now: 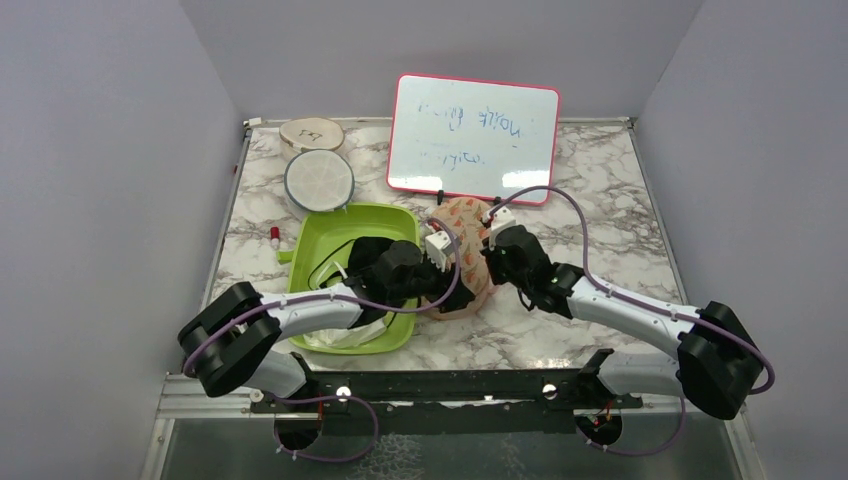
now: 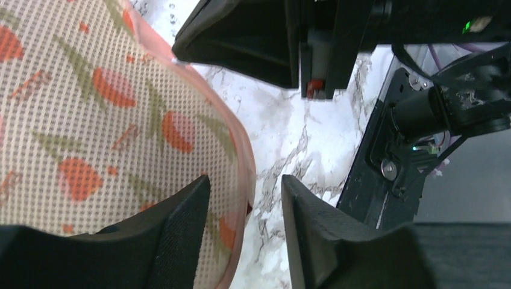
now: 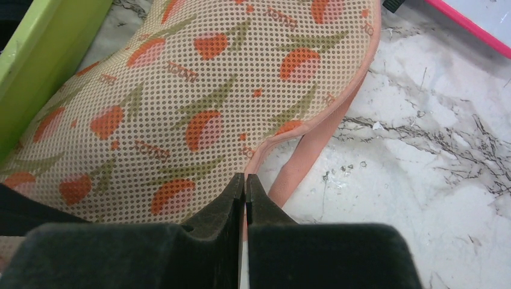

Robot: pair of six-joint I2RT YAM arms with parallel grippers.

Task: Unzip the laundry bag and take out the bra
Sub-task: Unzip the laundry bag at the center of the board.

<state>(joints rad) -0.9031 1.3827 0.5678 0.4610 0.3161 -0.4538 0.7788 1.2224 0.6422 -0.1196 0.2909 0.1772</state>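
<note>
Right gripper (image 3: 245, 191) pinches the dotted mesh bag's (image 3: 199, 90) peach rim; left gripper (image 2: 246, 191) gapes astride it; veined marble table (image 3: 422, 180), grey walls (image 1: 100, 150).

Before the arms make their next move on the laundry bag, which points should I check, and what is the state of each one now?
1. Right claw shut on the pink rim of the laundry bag: ok.
2. Zipper pull inside that grip: cannot tell, the fingers hide it.
3. Left claw open, one finger over the bag and one over the table: ok.
4. Bag unzipped: cannot tell, no opening shows.
5. Bra in view: not ok, none is seen outside the bag.
6. Bag lies on the table beside the green tub, not in it: ok.
</note>
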